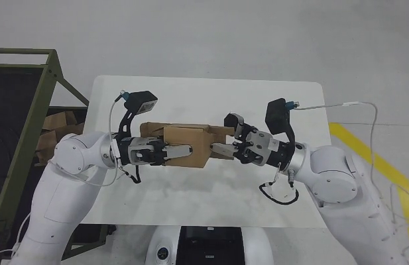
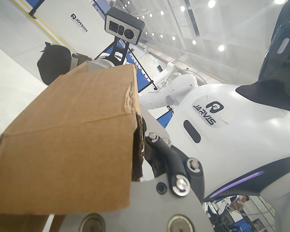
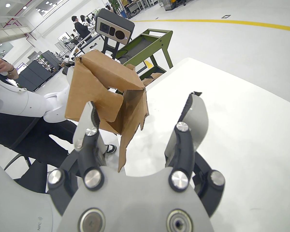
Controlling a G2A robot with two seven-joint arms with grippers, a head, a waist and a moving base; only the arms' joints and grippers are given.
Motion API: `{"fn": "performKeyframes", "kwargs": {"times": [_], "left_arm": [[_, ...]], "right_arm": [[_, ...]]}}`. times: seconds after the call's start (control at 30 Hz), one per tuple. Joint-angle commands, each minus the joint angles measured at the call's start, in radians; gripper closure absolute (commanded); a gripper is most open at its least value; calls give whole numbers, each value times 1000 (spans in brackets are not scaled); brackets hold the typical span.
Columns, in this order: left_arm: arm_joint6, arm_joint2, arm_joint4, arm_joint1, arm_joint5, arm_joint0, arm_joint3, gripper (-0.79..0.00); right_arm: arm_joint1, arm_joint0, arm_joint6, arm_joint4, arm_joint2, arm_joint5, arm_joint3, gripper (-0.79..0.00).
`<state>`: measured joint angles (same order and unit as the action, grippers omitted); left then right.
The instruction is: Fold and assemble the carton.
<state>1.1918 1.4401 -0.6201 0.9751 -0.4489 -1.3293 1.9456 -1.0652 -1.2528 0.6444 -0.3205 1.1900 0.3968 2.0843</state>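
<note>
The right pincer (image 3: 142, 100) stands wide open at one end of the brown corrugated cardboard carton (image 3: 99, 83) and grips nothing. A ragged end flap (image 3: 129, 134) hangs down between its two fingers, and one finger looks to be just touching the carton's tabbed panel. The left pincer (image 1: 179, 151) is closed on the opposite end and holds the carton in the air above the white surface (image 1: 191, 192), between the two arms.

The step in hand looks like folding in the end flaps. To do it well, the left hold should be firm and level so the box cannot twist. The right pincer should then take one flap at a time and press it along its crease, because the torn edge could catch or buckle.

The right wrist view gives the open end, its hollow inside and the half-folded flaps. The left wrist view gives a flat outer wall with a crease and a frayed edge. The top view sets both arms in line across the surface
</note>
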Motion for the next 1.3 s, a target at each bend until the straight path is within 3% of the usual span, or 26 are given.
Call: {"fn": "performKeyframes", "kwargs": {"times": [0.0,0.33,0.6,1.27], "left_arm": [[-1,1,2,0,0,-1,1,0],[-2,6,7,-1,0,-7,5,0],[-2,2,9,-2,2,-11,2,0],[-1,3,8,-3,-2,-6,-6,0]], "right_arm": [[0,-1,3,1,0,-1,1,-437],[1,-6,15,24,-2,6,11,-434],[2,-5,26,45,-5,19,20,-366],[6,0,59,141,-8,73,2,-348]]}}
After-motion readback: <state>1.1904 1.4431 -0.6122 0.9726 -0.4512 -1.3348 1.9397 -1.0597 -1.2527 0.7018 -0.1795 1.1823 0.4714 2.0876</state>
